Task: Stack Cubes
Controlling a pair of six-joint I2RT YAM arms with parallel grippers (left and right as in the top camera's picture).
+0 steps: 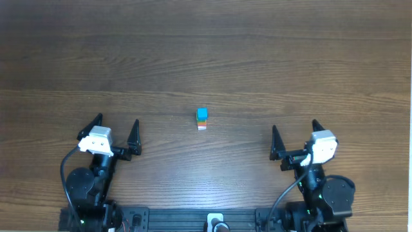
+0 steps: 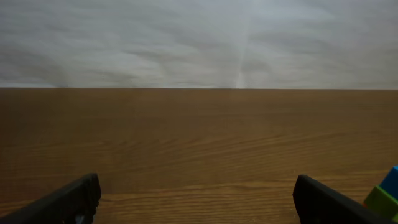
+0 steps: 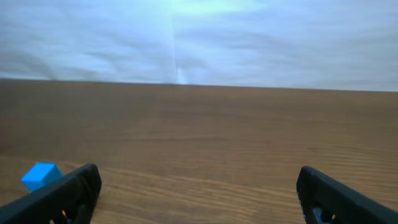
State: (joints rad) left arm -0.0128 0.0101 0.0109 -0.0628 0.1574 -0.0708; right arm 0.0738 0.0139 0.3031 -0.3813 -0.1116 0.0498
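Even, diffuse overhead light fell on the brown wood-grain table (image 1: 206, 51). Shadows were faint. A brighter vertical band crossed the white wall (image 2: 124, 43) behind.

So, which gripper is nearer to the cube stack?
Left, only slightly. The left gripper stands left of the cube stack, the right gripper right of it; both apart.

Left arm (image 1: 90, 183) and right arm (image 1: 328, 193): black, rounded joint housings. Left gripper (image 1: 118, 120) and right gripper (image 1: 295, 125): two black tapered fingers each, white block (image 1: 96, 138) at wrist. Black cable (image 1: 64, 167) loops off each arm, at 7 and 5 o'clock in top view.
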